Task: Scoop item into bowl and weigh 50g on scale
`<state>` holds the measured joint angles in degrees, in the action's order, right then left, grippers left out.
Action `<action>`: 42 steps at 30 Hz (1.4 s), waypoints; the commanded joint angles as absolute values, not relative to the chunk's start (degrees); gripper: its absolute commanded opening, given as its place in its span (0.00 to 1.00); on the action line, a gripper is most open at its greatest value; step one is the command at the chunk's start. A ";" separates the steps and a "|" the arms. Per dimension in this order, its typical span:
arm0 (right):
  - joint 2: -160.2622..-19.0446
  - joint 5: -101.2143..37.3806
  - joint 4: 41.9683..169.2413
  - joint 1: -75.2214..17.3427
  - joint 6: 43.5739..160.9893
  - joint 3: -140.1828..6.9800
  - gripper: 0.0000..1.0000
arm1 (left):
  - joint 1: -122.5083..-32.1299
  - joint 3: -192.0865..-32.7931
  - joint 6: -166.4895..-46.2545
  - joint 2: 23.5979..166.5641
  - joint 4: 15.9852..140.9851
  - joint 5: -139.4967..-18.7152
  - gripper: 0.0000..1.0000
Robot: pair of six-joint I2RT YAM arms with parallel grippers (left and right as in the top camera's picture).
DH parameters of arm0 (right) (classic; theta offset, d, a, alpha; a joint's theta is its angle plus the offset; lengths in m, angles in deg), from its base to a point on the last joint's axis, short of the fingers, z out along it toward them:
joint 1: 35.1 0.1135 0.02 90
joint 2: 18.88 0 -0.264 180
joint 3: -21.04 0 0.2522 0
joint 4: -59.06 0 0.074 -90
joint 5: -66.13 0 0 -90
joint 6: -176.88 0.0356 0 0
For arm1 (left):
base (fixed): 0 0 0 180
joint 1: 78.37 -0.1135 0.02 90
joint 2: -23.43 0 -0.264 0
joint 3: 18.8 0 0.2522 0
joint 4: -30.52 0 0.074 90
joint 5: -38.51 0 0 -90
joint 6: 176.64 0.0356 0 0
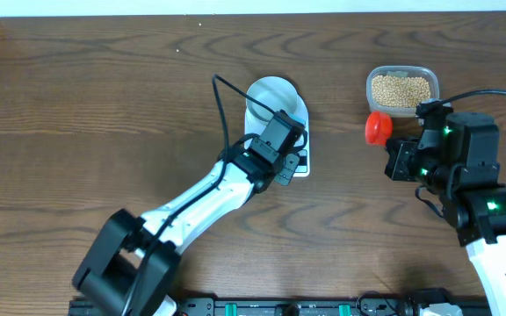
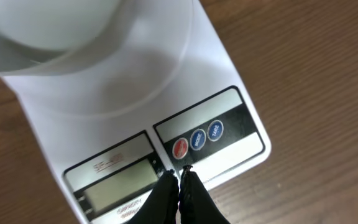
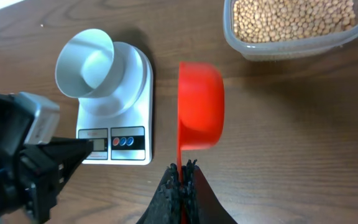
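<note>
- The dark brown wood-grain counter carries everything; a white strip shows beyond its far edge.
- The flat white rectangular digital scale lies near the middle. No digits are readable on its grey display.
- The clear rounded-rectangular plastic tub sits well to the scale's right and holds the whole heap of small round tan-yellow beans.
- The small round pale blue-white bowl stands on the scale's platform and looks empty.
- The red plastic scoop hangs between scale and tub, nearer the tub, its cup empty.
- The right fingers are clamped on the scoop's thin handle.
- The left fingers are pressed together on nothing, tips at the button row beside the red button. Whether they touch it cannot be told.
- The beans look hard, smooth and light, so they likely roll and bounce. They are better lifted in the scoop held level than pinched, and poured low into the bowl.
</note>
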<state>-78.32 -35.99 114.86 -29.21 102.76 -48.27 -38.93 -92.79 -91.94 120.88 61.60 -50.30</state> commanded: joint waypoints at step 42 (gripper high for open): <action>-78.45 -37.74 116.68 -29.39 101.36 -49.39 0.01 | -39.15 -92.79 -94.65 127.92 56.51 -46.95 0.07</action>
<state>-78.50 -37.22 116.59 -29.21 102.28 -48.27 -38.93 -92.79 -93.49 127.40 56.66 -49.07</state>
